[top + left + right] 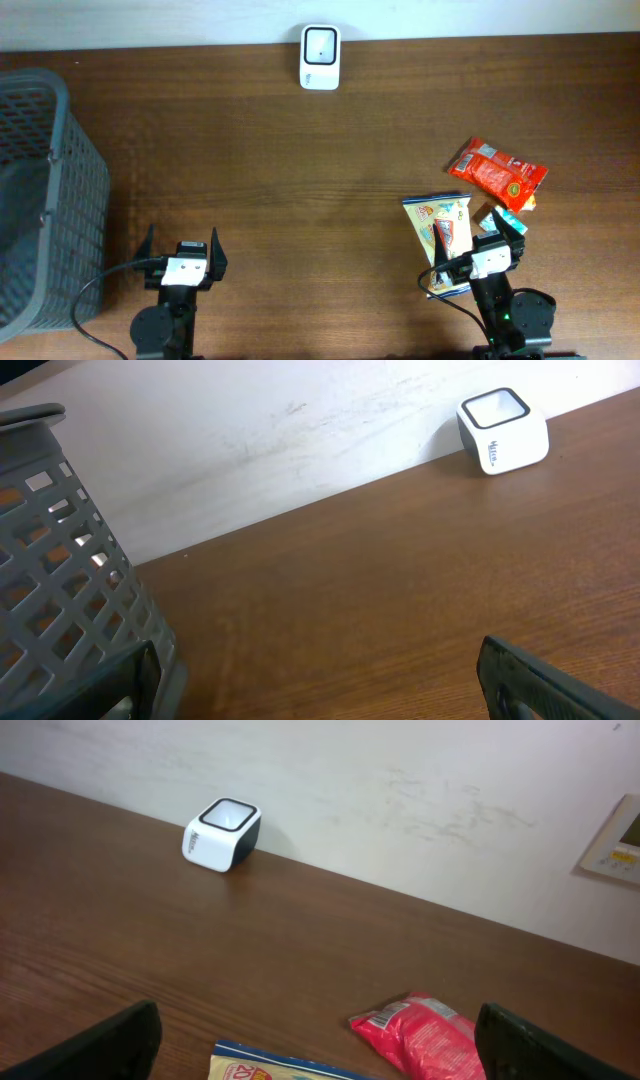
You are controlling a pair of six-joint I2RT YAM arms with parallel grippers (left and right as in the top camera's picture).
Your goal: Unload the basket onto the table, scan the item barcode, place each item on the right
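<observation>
The white barcode scanner (320,57) stands at the table's far edge by the wall, and both wrist views catch it too (503,430) (222,833). A red snack packet (497,172) lies at the right, its barcode end showing in the right wrist view (425,1035). A yellow and blue packet (440,225) lies just in front of and partly under my right gripper (480,245), which is open and holds nothing (320,1055). At the near left my left gripper (182,242) is also open and empty over bare wood (320,695).
A grey mesh basket (40,190) fills the left edge, close to the left gripper's left finger (125,680). A small teal and orange item (503,215) lies beside the yellow packet. A white wall panel (620,845) hangs at the far right.
</observation>
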